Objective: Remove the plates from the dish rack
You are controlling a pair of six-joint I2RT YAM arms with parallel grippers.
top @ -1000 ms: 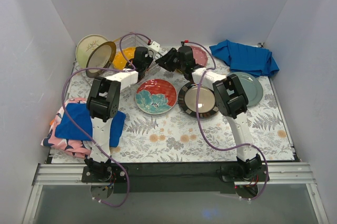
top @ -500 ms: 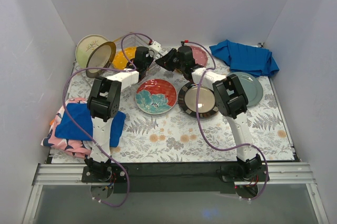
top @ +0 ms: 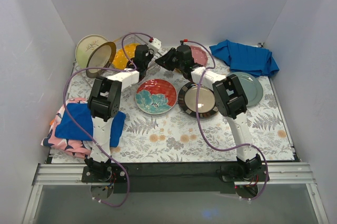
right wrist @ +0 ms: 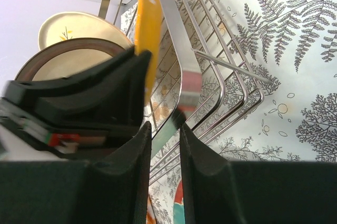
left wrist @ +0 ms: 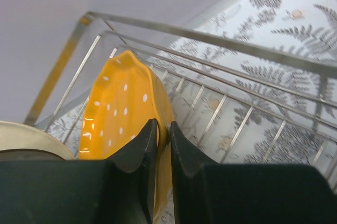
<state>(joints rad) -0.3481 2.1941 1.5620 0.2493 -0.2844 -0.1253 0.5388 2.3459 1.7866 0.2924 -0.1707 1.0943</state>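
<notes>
1. My left gripper (left wrist: 163, 130) is clenched on the rim of the orange dotted plate (left wrist: 124, 105), which stands on edge inside the dish rack (left wrist: 210, 40).
2. My right gripper (right wrist: 164, 129) grasps the rack's rim wire, I judge to steady it.
3. The plate looks stiff, glazed, slippery and breakable, so the rim is the right hold.
4. Only the wrist views show both grips. In the top view the arms hide them.

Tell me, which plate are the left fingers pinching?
The orange dotted plate, standing on edge in the dish rack; no other plate is orange.
</notes>
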